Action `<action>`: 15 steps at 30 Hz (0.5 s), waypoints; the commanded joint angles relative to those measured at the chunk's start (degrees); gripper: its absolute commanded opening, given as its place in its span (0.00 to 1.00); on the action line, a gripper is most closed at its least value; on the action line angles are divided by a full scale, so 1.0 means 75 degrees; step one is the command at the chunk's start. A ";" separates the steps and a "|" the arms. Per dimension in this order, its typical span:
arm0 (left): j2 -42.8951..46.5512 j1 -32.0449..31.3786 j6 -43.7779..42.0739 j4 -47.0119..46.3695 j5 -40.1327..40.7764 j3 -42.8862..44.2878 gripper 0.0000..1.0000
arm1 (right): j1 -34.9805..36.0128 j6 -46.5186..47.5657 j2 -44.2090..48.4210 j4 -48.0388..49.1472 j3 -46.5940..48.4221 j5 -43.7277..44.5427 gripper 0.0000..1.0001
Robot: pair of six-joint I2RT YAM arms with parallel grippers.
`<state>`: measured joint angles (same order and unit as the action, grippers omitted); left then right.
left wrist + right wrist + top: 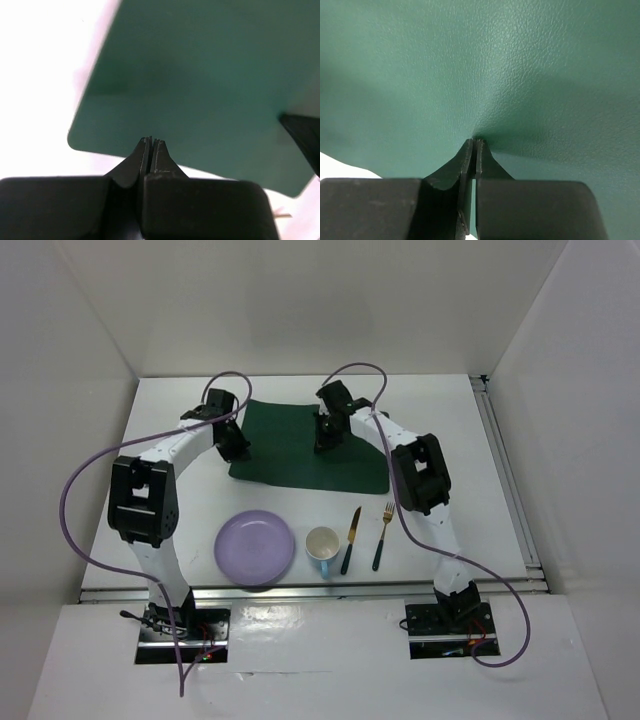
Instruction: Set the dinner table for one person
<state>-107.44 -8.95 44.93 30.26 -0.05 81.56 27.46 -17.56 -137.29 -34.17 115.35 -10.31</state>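
Note:
A dark green placemat [295, 455] lies at the back middle of the white dinner table [470, 440]. My left gripper [238, 448] is at the mat's left edge. In the left wrist view its jaws [151, 139] are shut, with the tips over the border of the placemat [200, 75]. My right gripper [326, 440] is on the mat's far middle. In the right wrist view it [475, 141] is shut on a pinch of the placemat [470, 60], which puckers up at the tips.
Along the near side of the table stand a purple plate [255, 547], a white cup with a blue handle [322, 543], a black-handled knife [350, 540] and a fork [383, 537]. White walls close in the table on three sides.

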 commanded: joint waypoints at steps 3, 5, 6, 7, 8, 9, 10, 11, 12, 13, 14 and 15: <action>-0.0405 0.0092 0.0091 -0.0332 -0.0309 -0.0303 0.00 | -0.0041 -0.0237 0.0108 -0.0061 -0.0238 0.0495 0.00; -0.0405 0.0092 0.0162 -0.0578 -0.0402 -0.0643 0.00 | -0.0111 -0.0154 0.0107 0.0033 -0.0379 0.0670 0.00; -0.0405 0.0092 0.0162 -0.0578 -0.0403 -0.0644 0.00 | -0.0204 -0.0050 0.0107 0.0114 -0.0380 0.0752 0.00; -0.0405 0.0092 0.0162 -0.0578 -0.0496 -0.0749 0.00 | -0.0205 -0.0049 0.0025 0.0115 -0.0380 0.0834 0.00; -0.0405 0.0092 0.0266 -0.0578 -0.0497 -0.0842 0.00 | -0.0309 0.0021 -0.0045 0.0115 -0.0252 0.0835 0.00; -0.0405 0.0092 0.0268 -0.0578 -0.0589 -0.0936 0.00 | -0.0426 0.0021 -0.0185 0.0115 -0.0007 0.0719 0.00; -0.0324 0.0092 0.0372 -0.0578 -0.0590 -0.1065 0.00 | -0.0509 0.0021 -0.0291 0.0011 0.0169 0.0521 0.00; -0.0207 0.0092 0.0443 -0.0810 -0.0590 -0.1344 0.00 | -0.0579 -0.0048 -0.0524 -0.0234 0.0403 0.0321 0.00; -0.0206 0.0092 0.0443 -0.0882 -0.0590 -0.1463 0.00 | -0.0649 -0.0049 -0.0607 -0.0341 0.0788 0.0238 0.00; -0.0206 0.0092 0.0443 -0.0882 -0.0741 -0.1464 0.00 | -0.0650 -0.0049 -0.0608 -0.0423 0.0919 0.0237 0.00; -0.0276 0.0092 0.0443 -0.0882 -0.0743 -0.1464 0.00 | -0.0650 -0.0119 -0.0689 -0.0424 0.0921 0.0237 0.00; -0.0277 0.0092 0.0443 -0.0732 -0.0743 -0.1464 0.00 | -0.0650 -0.0119 -0.0690 -0.0424 0.0921 0.0237 0.00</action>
<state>-109.84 -8.14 47.18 23.94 -4.71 71.96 24.12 -18.61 -140.68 -35.07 119.81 -10.00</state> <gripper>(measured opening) 0.040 0.039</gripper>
